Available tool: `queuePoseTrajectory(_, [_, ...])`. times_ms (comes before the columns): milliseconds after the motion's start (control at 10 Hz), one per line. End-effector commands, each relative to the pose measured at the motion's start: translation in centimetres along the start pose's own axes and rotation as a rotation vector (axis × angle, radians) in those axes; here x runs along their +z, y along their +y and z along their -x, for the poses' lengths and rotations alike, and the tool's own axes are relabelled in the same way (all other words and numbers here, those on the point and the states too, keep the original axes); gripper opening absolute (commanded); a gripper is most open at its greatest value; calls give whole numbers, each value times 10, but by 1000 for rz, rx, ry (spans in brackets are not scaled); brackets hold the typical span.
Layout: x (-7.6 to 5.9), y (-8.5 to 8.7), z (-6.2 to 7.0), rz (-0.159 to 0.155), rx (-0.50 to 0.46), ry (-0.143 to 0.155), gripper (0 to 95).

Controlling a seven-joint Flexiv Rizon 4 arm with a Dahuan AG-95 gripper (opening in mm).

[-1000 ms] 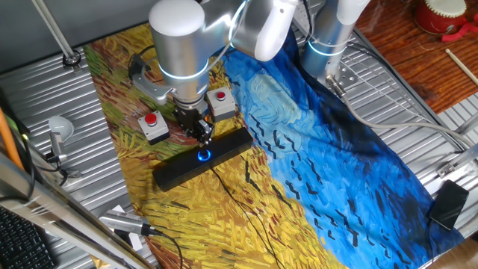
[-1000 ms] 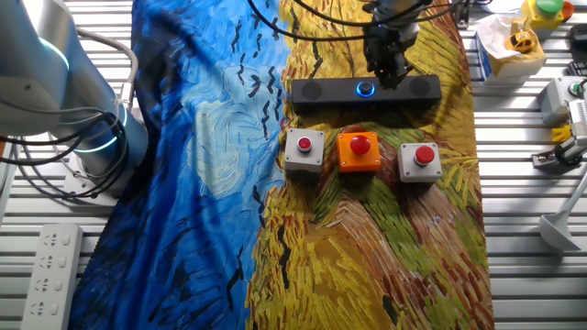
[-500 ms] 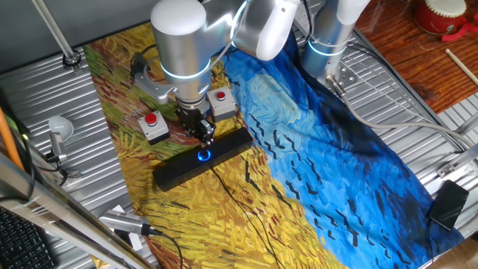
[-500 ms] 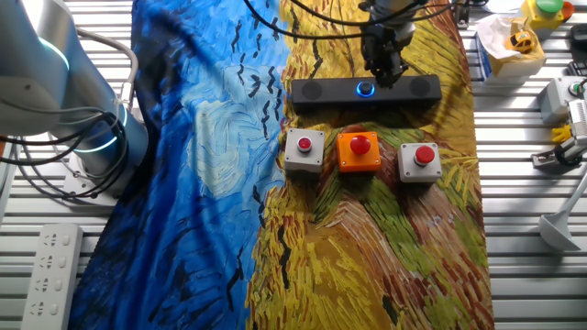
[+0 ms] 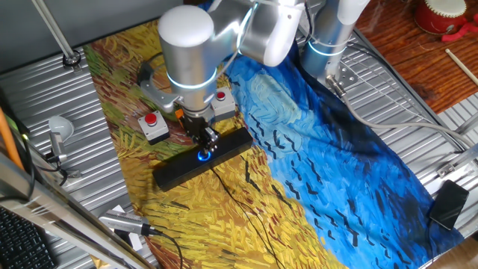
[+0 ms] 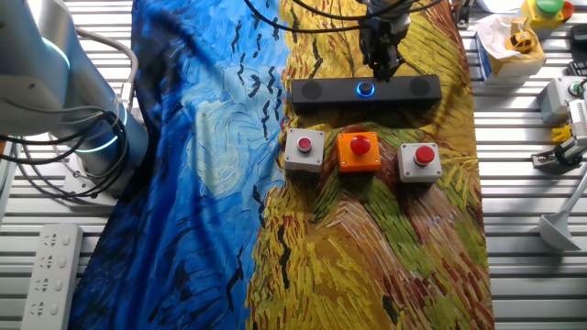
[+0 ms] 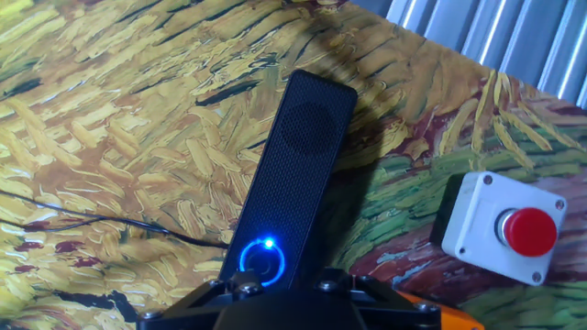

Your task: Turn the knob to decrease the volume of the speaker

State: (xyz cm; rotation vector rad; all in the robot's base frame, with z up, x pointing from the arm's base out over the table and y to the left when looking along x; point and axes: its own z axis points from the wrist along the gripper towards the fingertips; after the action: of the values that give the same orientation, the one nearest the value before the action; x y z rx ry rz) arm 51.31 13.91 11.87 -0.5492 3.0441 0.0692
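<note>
Knob [image 7: 262, 261]: glowing blue ring at mid-length of the speaker [image 6: 364, 90], on the yellow half of the painted cloth [image 6: 385, 247], toward the table's far edge in the other fixed view.
Gripper [image 6: 382, 62]: poised directly over the ring, tips at or just above it; jaws partly apart.
Contact: not confirmed; in the hand view only the finger bases show at the bottom edge, ring uncovered between them.
Risk, slip: likely if fingers close off-centre on so small a dial, turning nothing.
Risk, shove: slim bar lies loose on cloth, so sideways push or heavy twist could swivel it instead of the dial.
Risk, direction: wrong rotation would raise volume.
Risk, cable: thin black wire [image 7: 110, 229] near the bar could snag.
Neighbours: grey button boxes [image 6: 304, 151] and orange box [image 6: 359, 151] close by, toward the table's middle.
Writing: none legible, no brand visible.
</note>
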Motion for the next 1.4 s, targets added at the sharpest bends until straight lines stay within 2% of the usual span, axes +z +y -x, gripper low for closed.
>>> queuePoseTrajectory(100, [0,-1,-1,-26,-19,1,380])
queuePoseTrajectory(200, [0,-1,-1,-30,-33,-2,380])
queuePoseTrajectory(400, [0,-1,-1,-17,-54,-4,380])
queuePoseTrajectory(500, [0,-1,-1,-7,-47,-10,570])
queuePoseTrajectory(700, [0,-1,-1,-7,-9,-1,570])
queuePoseTrajectory(900, [3,-2,-1,-4,-5,-5,570])
queuePoseTrajectory(1200, [32,-8,1,-8,2,1,570])
queuePoseTrajectory(1400, [42,-10,2,-8,11,0,570])
